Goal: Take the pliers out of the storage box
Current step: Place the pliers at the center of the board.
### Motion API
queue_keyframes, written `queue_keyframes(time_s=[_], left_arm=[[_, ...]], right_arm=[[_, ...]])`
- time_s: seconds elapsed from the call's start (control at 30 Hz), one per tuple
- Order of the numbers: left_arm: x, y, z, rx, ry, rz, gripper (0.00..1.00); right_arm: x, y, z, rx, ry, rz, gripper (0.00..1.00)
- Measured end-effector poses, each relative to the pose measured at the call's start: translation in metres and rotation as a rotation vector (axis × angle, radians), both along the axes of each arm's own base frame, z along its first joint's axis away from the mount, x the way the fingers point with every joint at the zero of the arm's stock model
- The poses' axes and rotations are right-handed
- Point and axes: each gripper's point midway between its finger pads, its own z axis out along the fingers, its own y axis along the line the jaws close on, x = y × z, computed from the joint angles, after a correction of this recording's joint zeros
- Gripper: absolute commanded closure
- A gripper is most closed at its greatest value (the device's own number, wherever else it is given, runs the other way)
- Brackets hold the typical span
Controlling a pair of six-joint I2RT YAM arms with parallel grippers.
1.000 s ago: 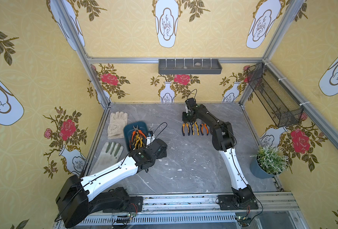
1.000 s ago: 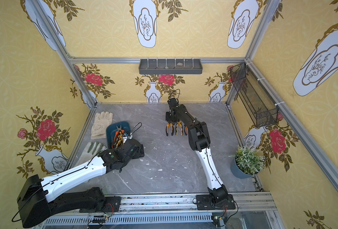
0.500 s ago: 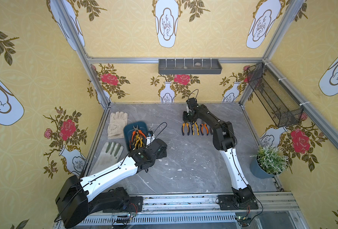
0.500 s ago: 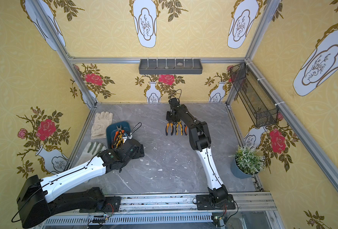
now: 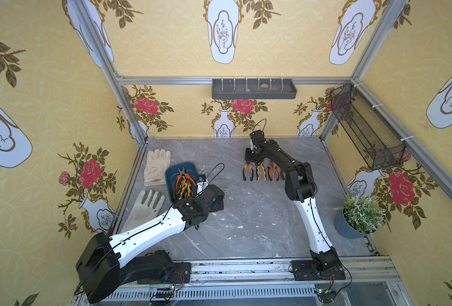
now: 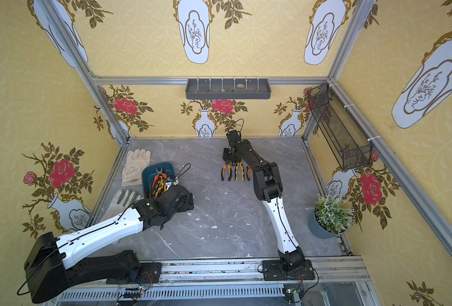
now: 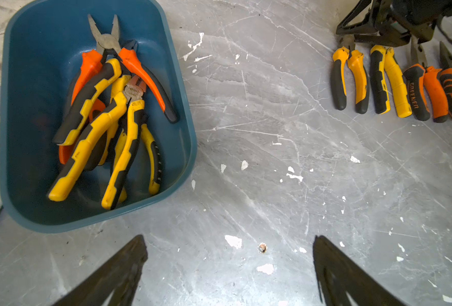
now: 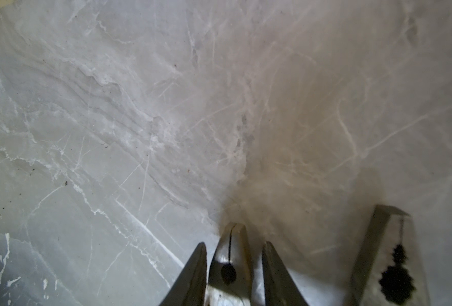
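Yellow pliers [image 5: 248,172] lie on the bench [image 5: 246,212] under my right hand [image 8: 232,267], its fingers [image 8: 195,270] just come apart (that one is out). More pliers [image 7: 108,127] wait in the storage box [image 7: 34,185] beside my open left hand [image 7: 228,239].

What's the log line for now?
right end effector: open, astride yellow-and-black pliers on grey table | left end effector: open, empty, beside dark teal plastic storage box | orange and yellow pliers heaped in box

Dark teal plastic storage box [image 6: 148,174] contains orange- and yellow-handled pliers [image 6: 158,182]; a row of pliers [image 6: 226,172] lies on the grey marble table [image 6: 219,212].
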Motion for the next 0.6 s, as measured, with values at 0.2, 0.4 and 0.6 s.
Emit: queue_keyframes(time_s=[0.2,0.4,0.6], left_arm=[[0.000,-0.001,0.000,0.004,0.003,-0.004,0.01],[0.002,-0.003,0.004,-0.003,-0.003,-0.007,0.01],[0.002,-0.004,0.002,-0.002,0.004,-0.011,0.01]], right_arm=[[0.001,-0.001,0.003,0.002,-0.004,-0.002,0.63],[0.014,-0.005,0.063,0.051,-0.097,-0.011,0.63],[-0.002,-0.003,0.139,0.104,-0.199,0.008,0.63]])
